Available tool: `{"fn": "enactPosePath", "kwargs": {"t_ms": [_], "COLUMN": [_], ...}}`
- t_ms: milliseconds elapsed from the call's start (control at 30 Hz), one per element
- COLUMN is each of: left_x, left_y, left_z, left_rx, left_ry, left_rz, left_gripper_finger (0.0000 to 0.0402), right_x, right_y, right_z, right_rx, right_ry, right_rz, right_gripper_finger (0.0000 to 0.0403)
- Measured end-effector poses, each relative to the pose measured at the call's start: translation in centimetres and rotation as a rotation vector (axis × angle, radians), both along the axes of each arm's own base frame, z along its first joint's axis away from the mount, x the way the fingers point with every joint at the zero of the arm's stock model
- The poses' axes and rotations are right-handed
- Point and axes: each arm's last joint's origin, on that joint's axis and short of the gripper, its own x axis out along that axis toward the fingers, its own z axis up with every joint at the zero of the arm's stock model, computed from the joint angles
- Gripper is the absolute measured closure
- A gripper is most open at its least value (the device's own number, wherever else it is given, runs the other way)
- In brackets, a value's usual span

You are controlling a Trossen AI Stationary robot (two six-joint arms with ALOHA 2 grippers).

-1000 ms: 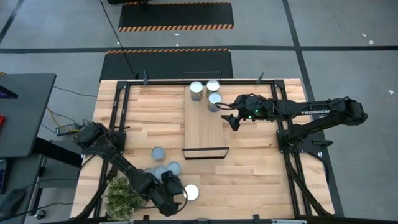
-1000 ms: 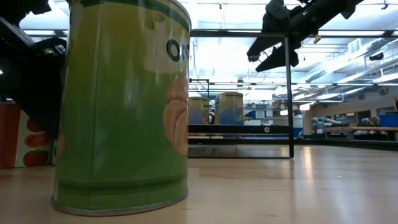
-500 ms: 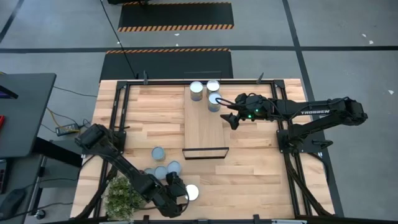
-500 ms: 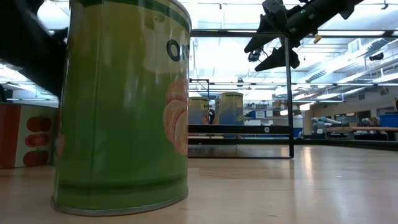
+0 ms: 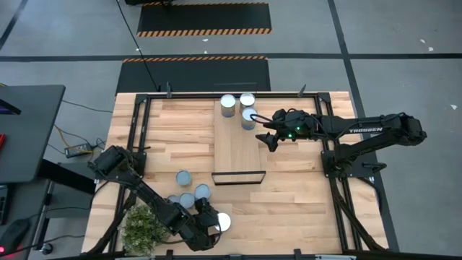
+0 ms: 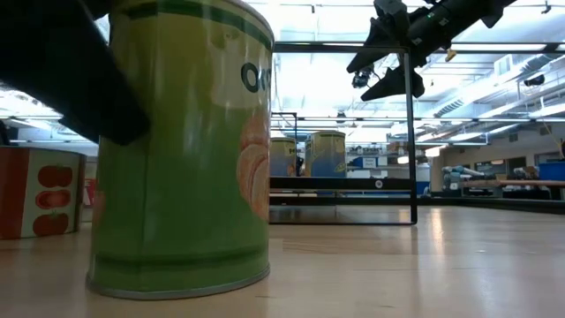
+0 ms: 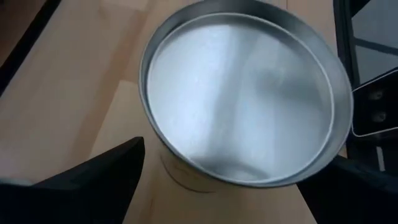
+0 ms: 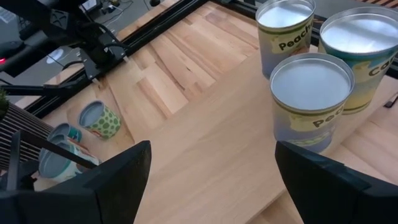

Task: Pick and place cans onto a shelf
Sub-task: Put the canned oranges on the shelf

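Observation:
One can (image 5: 223, 222) with a silvery top (image 7: 242, 93) and green sides (image 6: 181, 159) stands upright near the table's front edge. My left gripper (image 7: 239, 155) is open, one finger on each side of it. Three more cans (image 5: 228, 103) (image 5: 247, 100) (image 5: 249, 117) stand on the far end of the shelf (image 5: 237, 148). My right gripper (image 5: 268, 136) hangs open above the shelf next to them, holding nothing. Several other cans (image 5: 183, 178) (image 5: 203, 192) stand on the table's left. My left gripper comes at the near can slanting down from the table's left, with its fingers (image 7: 106, 180) on either side of the can's upper wall. One dark finger (image 6: 62, 79) shows against the can's side; whether it touches I cannot tell. The can stands upright on its base.
A bushy potted plant (image 5: 141, 227) stands at the front left corner beside my left arm. The shelf's thin black frame (image 5: 238, 173) rises at its near end. The wood to the right of the near can is bare.
My left gripper has moved toward the table's right edge and tipped further down, so its open fingers now stand on both sides of the near can. The can has shifted a little in the low view. My right gripper has rolled slightly in place.

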Motion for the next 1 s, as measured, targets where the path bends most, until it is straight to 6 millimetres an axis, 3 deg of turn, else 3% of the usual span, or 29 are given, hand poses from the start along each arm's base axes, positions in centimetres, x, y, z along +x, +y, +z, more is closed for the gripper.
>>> {"fn": "enactPosePath", "kwargs": {"t_ms": [567, 1000], "left_x": [0.43, 0.45], "left_y": [-0.13, -0.35], "left_z": [0.43, 0.76], "left_rx": [-0.015, -0.098], "left_ry": [-0.071, -0.062], "left_rz": [0.031, 0.023], "left_gripper_finger": [0.0015, 0.0084], "right_x": [0.00, -0.01], "right_y": [0.00, 0.00], "right_z": [-0.01, -0.02], "right_rx": [-0.001, -0.002], "right_ry": [0.001, 0.003], "right_rz": [0.001, 0.002], "right_gripper_finger": [0.0053, 0.0053]}}
